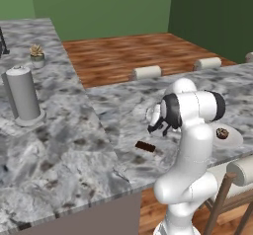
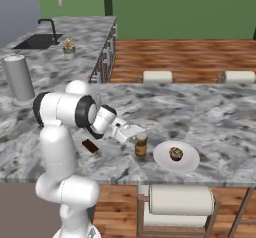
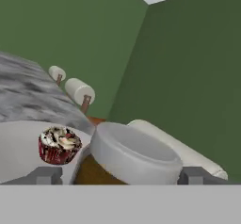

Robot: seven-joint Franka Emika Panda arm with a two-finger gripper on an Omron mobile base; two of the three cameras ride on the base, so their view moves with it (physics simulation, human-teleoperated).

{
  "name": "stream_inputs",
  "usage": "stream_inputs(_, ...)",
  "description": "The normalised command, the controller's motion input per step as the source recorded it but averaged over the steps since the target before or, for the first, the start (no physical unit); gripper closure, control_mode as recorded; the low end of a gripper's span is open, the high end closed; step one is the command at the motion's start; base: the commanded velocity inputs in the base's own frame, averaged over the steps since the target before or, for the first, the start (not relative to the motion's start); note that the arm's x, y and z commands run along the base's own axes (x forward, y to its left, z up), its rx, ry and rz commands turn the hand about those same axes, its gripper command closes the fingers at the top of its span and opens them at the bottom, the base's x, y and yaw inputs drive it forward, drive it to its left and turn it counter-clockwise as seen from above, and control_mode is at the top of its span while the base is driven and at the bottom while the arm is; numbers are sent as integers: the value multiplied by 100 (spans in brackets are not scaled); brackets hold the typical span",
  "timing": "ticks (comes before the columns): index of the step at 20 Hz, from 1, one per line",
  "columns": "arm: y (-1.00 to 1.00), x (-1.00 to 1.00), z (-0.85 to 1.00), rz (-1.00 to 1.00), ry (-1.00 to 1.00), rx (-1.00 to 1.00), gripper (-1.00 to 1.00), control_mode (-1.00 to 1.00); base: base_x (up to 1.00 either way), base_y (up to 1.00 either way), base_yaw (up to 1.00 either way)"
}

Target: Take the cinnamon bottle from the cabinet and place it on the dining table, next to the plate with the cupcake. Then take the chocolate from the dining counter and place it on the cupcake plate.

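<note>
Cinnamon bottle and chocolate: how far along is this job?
Done: the cinnamon bottle stands on the dining table beside the cupcake plate. In hand: nothing; the claw is open around the bottle's lid. Left: the chocolate lies on the marble, not yet on the plate.

cinnamon bottle (image 3: 127, 157): in the hand view its lower body is cut off at the bottom; in the left base view the arm hides it.
plate (image 1: 236, 136): left part behind the arm in the left base view.
jaws: whether they touch the bottle cannot be told.
chocolate (image 2: 90, 145): too small for surface detail.
chair (image 2: 180, 202): legs cut off by the bottom edge; seat tucked under the tabletop (image 2: 200, 112).
</note>
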Motion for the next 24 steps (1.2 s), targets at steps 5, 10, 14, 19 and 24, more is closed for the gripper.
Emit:
stream_inputs(5,41,-45,35,-1,-28,-3,-100,-100,0,0,0)
stream_inputs(10,61,-9,99,0,-26,0,-100,-100,0,0,0)
stream_inputs(14,88,0,70,0,-13,2,-100,-100,0,0,0)
stream_inputs(19,100,-1,3,5,-2,13,-100,-100,0,0,0)
stream_inputs(24,75,7,0,1,-4,36,-100,-100,0,0,0)
